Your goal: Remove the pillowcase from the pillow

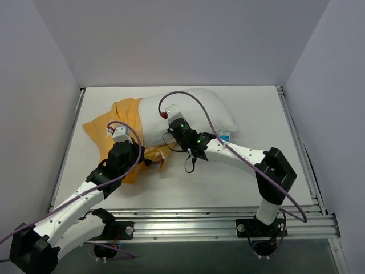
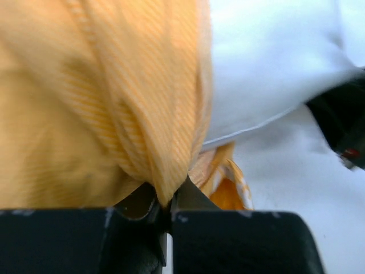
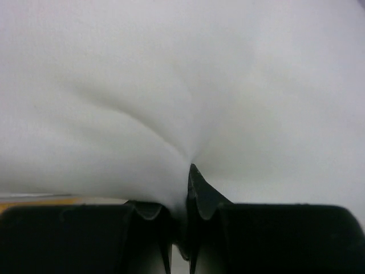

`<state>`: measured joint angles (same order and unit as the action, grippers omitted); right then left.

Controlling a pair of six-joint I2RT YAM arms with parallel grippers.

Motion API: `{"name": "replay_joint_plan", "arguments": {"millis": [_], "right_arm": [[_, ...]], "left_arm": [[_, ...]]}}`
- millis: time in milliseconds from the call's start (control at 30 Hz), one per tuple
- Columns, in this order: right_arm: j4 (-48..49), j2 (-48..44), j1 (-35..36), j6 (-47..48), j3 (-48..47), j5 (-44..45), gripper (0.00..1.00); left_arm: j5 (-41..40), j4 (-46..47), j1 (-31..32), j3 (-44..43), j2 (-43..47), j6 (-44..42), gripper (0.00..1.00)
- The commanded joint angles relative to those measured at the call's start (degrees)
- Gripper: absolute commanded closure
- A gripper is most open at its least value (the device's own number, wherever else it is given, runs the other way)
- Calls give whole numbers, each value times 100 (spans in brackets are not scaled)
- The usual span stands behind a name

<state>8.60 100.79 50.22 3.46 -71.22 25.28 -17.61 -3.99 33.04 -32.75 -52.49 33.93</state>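
While the pillowcase [image 1: 117,123] bunches over the nine o'clock end of the pillow [image 1: 202,111], which lies nine-to-three, the left gripper [image 2: 168,200] pinches a fold of it and the right gripper [image 3: 185,188] pinches the pillow; pulling apart seems next.

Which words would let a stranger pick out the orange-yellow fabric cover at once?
Start at the white table, then find the plump white pillow near its far edge. The crumpled orange-yellow fabric cover bunches at the pillow's left end in the top view. It is the only coloured cloth there.
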Motion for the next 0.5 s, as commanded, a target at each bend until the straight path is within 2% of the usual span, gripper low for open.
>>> {"name": "replay_joint_plan", "arguments": {"millis": [0,33,200,467], "right_arm": [[-806,-1033,-450,-346,-541,759,100],[-1007,-1166,-538,-547,-629,785,100],[-2088,-1895,-1092,-1102,-1182,777,100],[-3099,-2529,-1461,-1287,-1956,452,100]], "left_arm": [[-1629,-1603,-43,-530,458,690,98],[-2093,-1849,-60,-583,546,868,98],[-2783,-2930,-78,-872,1144,1597,98],[-3565,-4029,-96,-1505,1119,1731,98]]}}
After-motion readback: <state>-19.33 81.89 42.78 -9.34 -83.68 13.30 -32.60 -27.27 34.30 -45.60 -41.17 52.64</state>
